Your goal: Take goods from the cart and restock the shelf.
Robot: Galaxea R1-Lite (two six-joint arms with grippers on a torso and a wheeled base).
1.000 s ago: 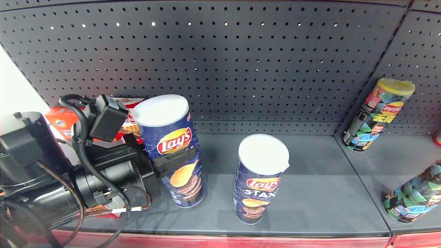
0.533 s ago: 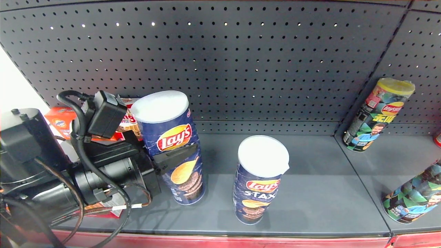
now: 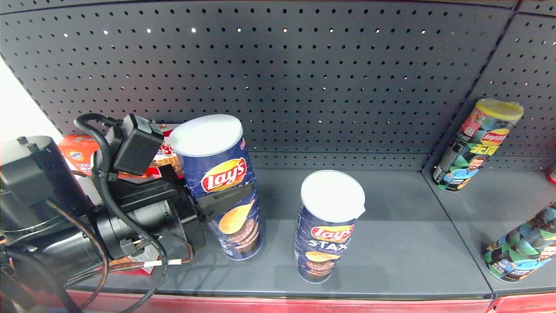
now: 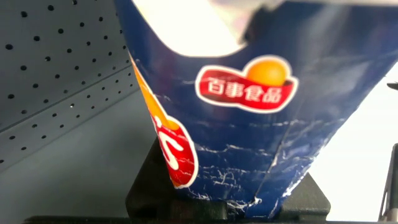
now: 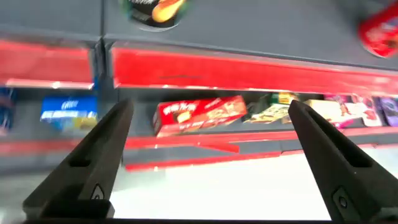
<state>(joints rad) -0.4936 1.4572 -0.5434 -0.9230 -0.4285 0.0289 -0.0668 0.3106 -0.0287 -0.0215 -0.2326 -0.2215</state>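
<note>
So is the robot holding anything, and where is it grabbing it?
The left gripper holds the blue chip can around its middle, jaws on either side. The right gripper holds nothing.

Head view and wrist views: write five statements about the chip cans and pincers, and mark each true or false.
1. The left pincer is shut on the held blue can. True.
2. The second blue can lies on its side. False: it stands upright on the shelf.
3. The two blue cans touch. False: bare shelf shows between them.
4. The yellow-lidded can is farther right than both blue cans. True.
5. The right pincer is shut. False: its fingers stand wide apart, holding nothing.
</note>
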